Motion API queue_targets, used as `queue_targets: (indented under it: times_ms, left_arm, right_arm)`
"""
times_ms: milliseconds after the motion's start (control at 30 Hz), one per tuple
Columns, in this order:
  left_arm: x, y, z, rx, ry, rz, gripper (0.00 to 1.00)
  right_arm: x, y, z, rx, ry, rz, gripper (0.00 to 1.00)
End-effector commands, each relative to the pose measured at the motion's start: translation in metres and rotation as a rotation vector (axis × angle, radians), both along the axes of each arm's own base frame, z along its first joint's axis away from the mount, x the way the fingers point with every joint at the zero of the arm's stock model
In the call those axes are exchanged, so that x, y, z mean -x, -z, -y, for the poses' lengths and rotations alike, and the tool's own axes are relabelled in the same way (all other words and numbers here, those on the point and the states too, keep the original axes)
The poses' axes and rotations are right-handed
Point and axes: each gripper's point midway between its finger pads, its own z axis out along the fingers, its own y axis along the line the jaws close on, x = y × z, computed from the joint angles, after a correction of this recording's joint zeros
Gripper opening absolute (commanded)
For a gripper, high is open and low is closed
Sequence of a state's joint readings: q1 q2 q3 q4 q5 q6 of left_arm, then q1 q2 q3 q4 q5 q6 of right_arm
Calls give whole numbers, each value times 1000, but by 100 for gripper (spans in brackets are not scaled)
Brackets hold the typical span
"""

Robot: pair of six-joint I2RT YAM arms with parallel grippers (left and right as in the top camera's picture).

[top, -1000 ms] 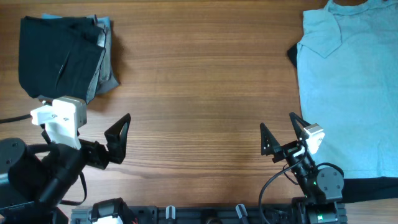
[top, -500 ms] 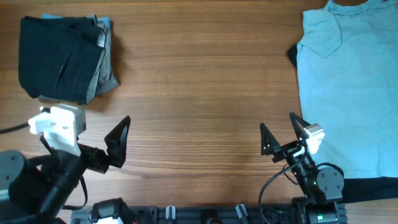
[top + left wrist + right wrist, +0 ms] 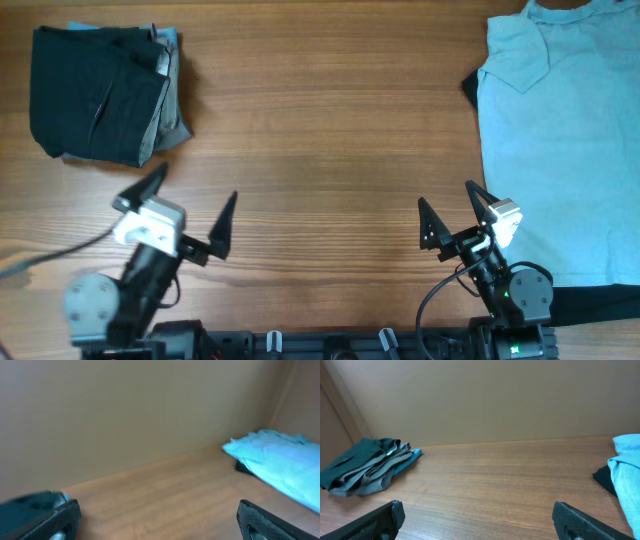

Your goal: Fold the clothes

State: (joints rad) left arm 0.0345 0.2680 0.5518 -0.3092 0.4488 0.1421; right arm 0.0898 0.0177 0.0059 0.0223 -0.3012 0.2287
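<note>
A light blue T-shirt (image 3: pixel 560 130) lies spread flat at the right of the wooden table, over a dark garment (image 3: pixel 600 305) that shows below its hem. It also shows in the left wrist view (image 3: pixel 280 462) and the right wrist view (image 3: pixel 627 467). A folded stack of dark and grey clothes (image 3: pixel 100 92) sits at the far left, also in the right wrist view (image 3: pixel 367 465). My left gripper (image 3: pixel 190 215) is open and empty near the front left. My right gripper (image 3: pixel 452 215) is open and empty, just left of the T-shirt.
A dark corner of cloth (image 3: pixel 468 88) pokes out from under the T-shirt's left edge. Bare wooden tabletop (image 3: pixel 320 130) lies between the stack and the T-shirt. The arm bases stand at the table's front edge.
My left arm has swung right and turned, its gripper now pointing further toward the table's middle. The right arm and the clothes have not moved.
</note>
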Motion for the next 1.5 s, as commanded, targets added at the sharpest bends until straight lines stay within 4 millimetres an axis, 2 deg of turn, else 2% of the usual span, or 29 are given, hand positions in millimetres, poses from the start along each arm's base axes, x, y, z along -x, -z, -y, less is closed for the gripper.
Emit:
queue_targets:
  times_ms: [0, 100, 233, 433, 1467]
  left_arm:
    - [5, 34, 3, -11, -4, 35, 100]
    - [8, 56, 3, -10, -3, 64, 100]
    - [-4, 85, 4, -8, 2, 44, 100]
    - [-16, 140, 5, -9, 10, -17, 100]
    - [-16, 138, 6, -9, 14, -12, 100]
  right_arm:
    - [0, -2, 2, 15, 13, 15, 100]
    - [0, -2, 2, 15, 12, 15, 100]
    - [0, -1, 2, 15, 13, 14, 100]
    - [-1, -1, 2, 16, 13, 12, 100]
    - [-1, -1, 2, 16, 12, 10, 100]
